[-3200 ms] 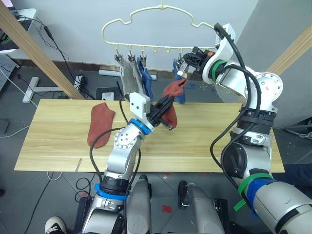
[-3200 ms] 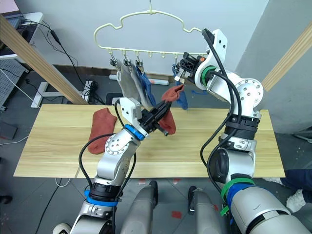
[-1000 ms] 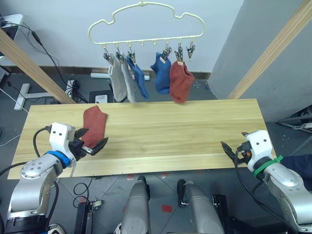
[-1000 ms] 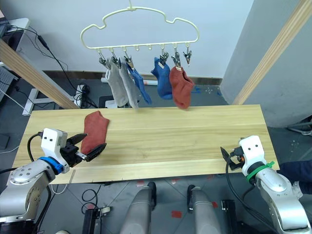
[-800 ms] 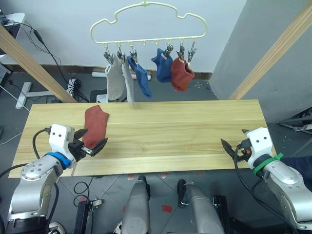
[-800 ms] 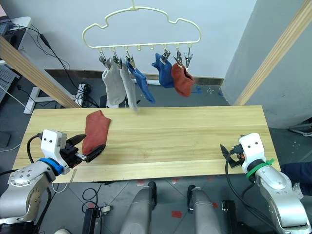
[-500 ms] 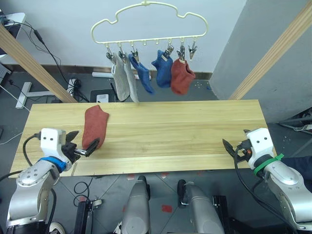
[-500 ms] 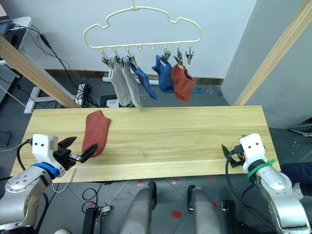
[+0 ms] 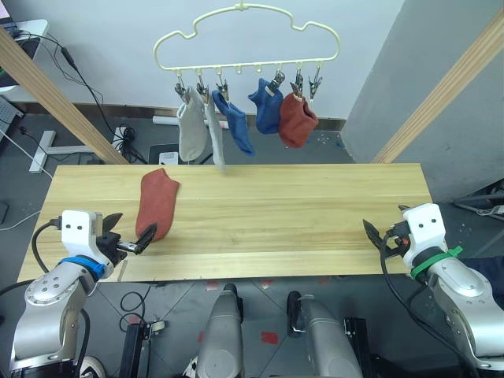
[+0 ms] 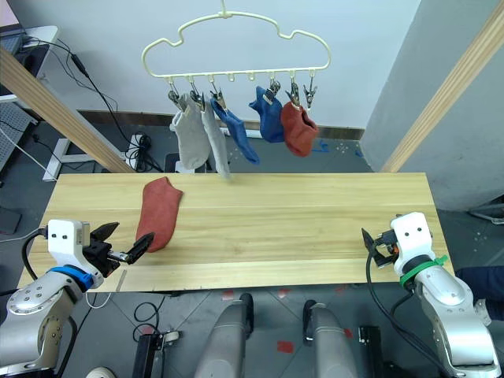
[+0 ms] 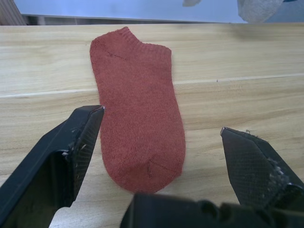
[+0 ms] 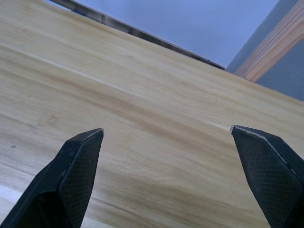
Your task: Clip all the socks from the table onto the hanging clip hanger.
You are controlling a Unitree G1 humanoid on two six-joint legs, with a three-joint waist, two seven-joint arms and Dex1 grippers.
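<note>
The pale-yellow clip hanger point(image 9: 246, 30) hangs above the table's far edge. Clipped to it are two light grey socks point(image 9: 190, 132), two blue socks point(image 9: 237, 131) and one rust-red sock point(image 9: 298, 124). Another rust-red sock point(image 9: 156, 203) lies flat on the wooden table point(image 9: 315, 213), at its left. My left gripper point(image 9: 130, 231) stands open at the near left edge, just short of that sock's toe point(image 11: 142, 171); the sock lies ahead between the fingers point(image 11: 76, 142), apart from them. My right gripper point(image 9: 368, 231) is open and empty at the near right edge, over bare wood point(image 12: 156, 95).
Slanted wooden poles stand at the left point(image 9: 55, 94) and right point(image 9: 441, 94) behind the table. Cables and a power strip point(image 9: 118, 138) lie on the floor beyond the far edge. A grey wall panel point(image 9: 425, 71) rises at the right.
My left gripper has drawn far back and down toward the table's near left corner. The hung socks have swayed on their clips. The right gripper has come down from the hanger to the near right edge.
</note>
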